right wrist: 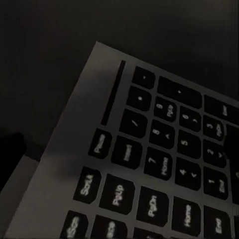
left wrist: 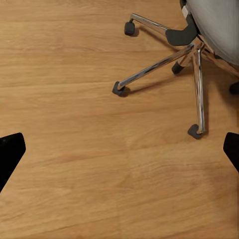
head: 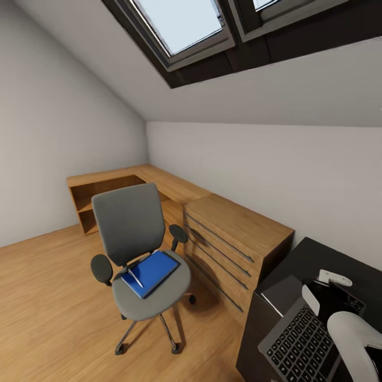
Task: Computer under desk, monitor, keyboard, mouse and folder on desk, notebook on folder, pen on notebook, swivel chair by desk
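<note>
Nearest the camera in the head view, the robot's white right arm (head: pixel 354 339) reaches over the keyboard (head: pixel 302 339), which lies on the glossy black tabletop (head: pixel 313 252) of the desk at the lower right. The right gripper (head: pixel 329 289) hangs just above the keyboard's far end; its white fingers (head: pixel 334 277) show, but whether they are spread or closed cannot be told. In the right wrist view the keyboard's (right wrist: pixel 149 169) numeric pad and navigation keys appear very close, its pale-grey frame angled across the dark desk surface (right wrist: pixel 50 50).

The left wrist view looks down on the wood-plank floor (left wrist: pixel 74 149). The two black fingertips (left wrist: pixel 10 152) of the left gripper (left wrist: pixel 119 154) sit at opposite edges of that picture, spread wide with nothing between them. Beyond them stand the chrome star base (left wrist: pixel 196 64) and black castors of the swivel chair.

Further off in the head view, the swivel chair (head: pixel 130 228) stands on the floor (head: pixel 48 297), well apart from the black desk and just beside a light-wood chest of drawers (head: pixel 233 244). The blue folder (head: pixel 154 271) lies flat on its grey seat, with the white pen (head: pixel 135 277) resting on top near one end. The notebook cannot be made out.

Behind the chair a light-wood corner shelf unit (head: pixel 111 183) runs along the white walls (head: pixel 254 164). Overhead, dark-framed skylights (head: pixel 185 26) are set in the sloped ceiling.
</note>
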